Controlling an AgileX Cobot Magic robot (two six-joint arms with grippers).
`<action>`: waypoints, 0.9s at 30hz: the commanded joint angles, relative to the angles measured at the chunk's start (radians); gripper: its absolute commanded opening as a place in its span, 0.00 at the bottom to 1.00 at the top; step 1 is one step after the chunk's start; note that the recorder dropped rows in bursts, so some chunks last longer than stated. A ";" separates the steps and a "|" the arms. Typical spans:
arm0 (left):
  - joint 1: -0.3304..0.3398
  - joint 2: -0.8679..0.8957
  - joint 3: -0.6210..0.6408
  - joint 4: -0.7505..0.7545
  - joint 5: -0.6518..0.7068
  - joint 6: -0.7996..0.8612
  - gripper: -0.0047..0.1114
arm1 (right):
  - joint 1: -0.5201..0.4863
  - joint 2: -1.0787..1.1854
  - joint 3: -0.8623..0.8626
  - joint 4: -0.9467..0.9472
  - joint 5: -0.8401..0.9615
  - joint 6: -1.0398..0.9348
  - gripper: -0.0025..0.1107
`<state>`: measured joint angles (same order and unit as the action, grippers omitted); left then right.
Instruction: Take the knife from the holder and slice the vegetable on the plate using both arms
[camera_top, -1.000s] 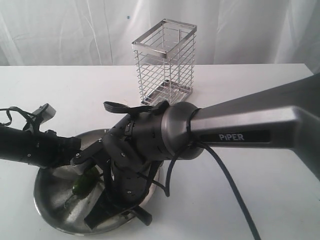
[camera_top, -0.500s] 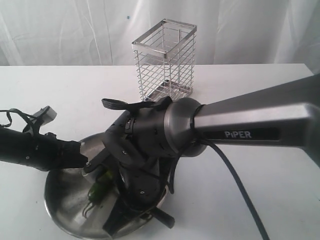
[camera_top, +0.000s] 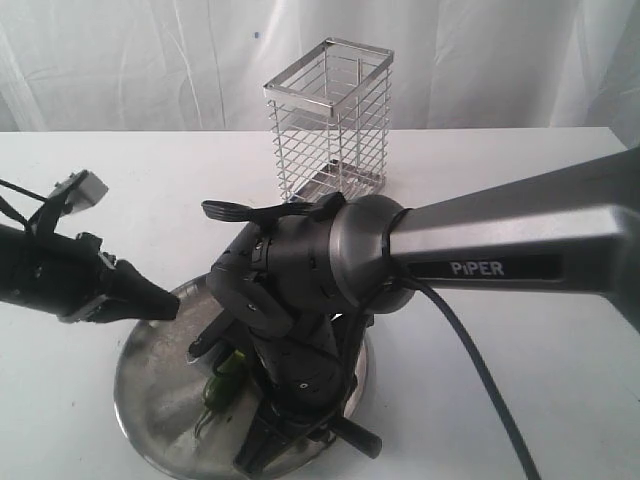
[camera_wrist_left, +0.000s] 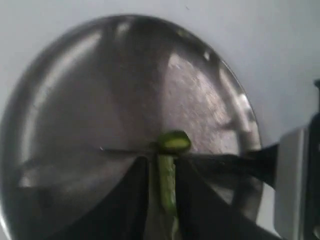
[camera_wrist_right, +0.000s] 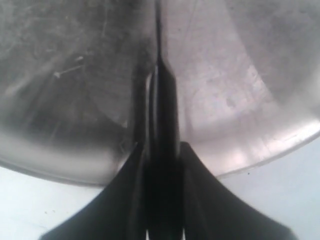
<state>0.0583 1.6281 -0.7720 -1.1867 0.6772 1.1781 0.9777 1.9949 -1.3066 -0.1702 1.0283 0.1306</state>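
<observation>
The steel plate (camera_top: 150, 390) lies at the table's front. On it is the green vegetable (camera_top: 226, 375), a chili. My left gripper (camera_wrist_left: 162, 165) is raised above the table, opening, with nothing in it. The knife (camera_wrist_left: 220, 162) lies flat across the chili, and a cut green end (camera_wrist_left: 174, 142) sits just past the blade. My right gripper (camera_wrist_right: 162, 150) is shut on the knife (camera_wrist_right: 161, 100), whose blade points out over the plate (camera_wrist_right: 240, 75). In the exterior view the right gripper (camera_top: 285, 425) is low over the plate, and the arm hides most of the knife.
The silver wire holder (camera_top: 328, 120) stands empty at the back of the white table, well behind the plate. The bulky grey PiPER link (camera_top: 500, 250) stretches in from the right. White cloth hangs behind the table.
The plate, the chili and my right gripper with the knife have slid to the right in the exterior view. The left arm's wrist has risen and tilted more steeply.
</observation>
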 joint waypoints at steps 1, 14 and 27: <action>-0.002 -0.013 0.044 0.128 0.057 -0.124 0.38 | -0.011 -0.010 0.002 -0.011 0.009 0.005 0.02; -0.162 -0.011 0.064 0.185 -0.038 -0.210 0.41 | -0.011 -0.041 0.002 0.019 0.060 0.005 0.02; -0.310 0.027 0.101 0.171 -0.280 -0.217 0.54 | -0.011 -0.039 0.002 0.044 -0.002 0.005 0.02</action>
<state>-0.2220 1.6362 -0.6813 -0.9828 0.4333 0.9685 0.9753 1.9670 -1.3047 -0.1331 1.0357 0.1345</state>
